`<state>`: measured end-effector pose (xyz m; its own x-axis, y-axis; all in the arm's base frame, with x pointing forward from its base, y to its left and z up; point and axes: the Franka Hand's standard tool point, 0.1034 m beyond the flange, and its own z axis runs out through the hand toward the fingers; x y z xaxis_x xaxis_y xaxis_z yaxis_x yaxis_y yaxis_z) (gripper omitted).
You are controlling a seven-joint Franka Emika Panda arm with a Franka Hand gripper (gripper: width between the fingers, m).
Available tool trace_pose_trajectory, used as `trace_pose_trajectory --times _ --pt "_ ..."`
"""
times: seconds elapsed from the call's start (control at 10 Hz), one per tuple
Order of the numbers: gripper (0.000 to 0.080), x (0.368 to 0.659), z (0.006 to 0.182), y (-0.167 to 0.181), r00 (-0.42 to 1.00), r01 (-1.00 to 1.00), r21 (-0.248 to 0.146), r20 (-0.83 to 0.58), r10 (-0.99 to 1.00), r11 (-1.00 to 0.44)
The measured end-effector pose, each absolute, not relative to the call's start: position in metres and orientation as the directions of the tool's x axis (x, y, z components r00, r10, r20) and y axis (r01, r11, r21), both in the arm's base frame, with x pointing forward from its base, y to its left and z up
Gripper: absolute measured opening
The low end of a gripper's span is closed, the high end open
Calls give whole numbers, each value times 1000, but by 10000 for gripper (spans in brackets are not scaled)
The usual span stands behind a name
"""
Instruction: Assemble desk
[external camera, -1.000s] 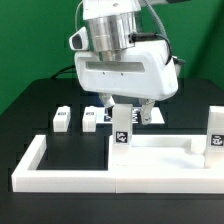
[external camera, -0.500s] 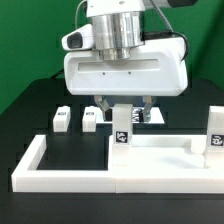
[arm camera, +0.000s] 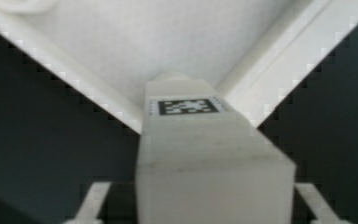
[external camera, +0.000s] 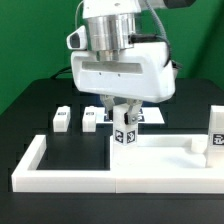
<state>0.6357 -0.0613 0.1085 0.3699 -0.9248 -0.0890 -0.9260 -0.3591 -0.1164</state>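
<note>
The white tabletop panel [external camera: 155,152] lies flat inside the corner of the border rail. A short square white leg [external camera: 123,136] with tag markers stands upright at the panel's corner on the exterior view's left. My gripper [external camera: 124,121] comes straight down over it and is shut on the leg. In the wrist view the leg [arm camera: 194,150] fills the middle between my two fingers [arm camera: 98,200], with the panel [arm camera: 167,35] behind it. Two more legs [external camera: 62,118] [external camera: 90,118] lie on the black table. Another leg [external camera: 217,130] stands at the exterior view's right.
The long white border rail [external camera: 30,165] runs along the front and up the exterior view's left side. The marker board [external camera: 153,117] lies behind my gripper, mostly hidden. The black table [external camera: 40,100] shows at the back left.
My gripper has turned about its vertical axis, to one side and back. The held leg has turned with it and now shows a corner with two tagged faces. The other parts have not moved.
</note>
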Motion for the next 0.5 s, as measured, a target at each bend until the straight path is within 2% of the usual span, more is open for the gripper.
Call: trace_pose_trajectory --times 0.1,0.3,0.4,0.5 --pt "294 635 111 -57 199 -979 -76 -147 -969 -189" --pt "294 640 111 -57 -104 -992 -51 -237 -966 119" --pt "294 640 110 -58 -151 -985 -49 -233 -961 166" --pt "294 639 109 -57 -137 -987 -51 -231 -963 152"
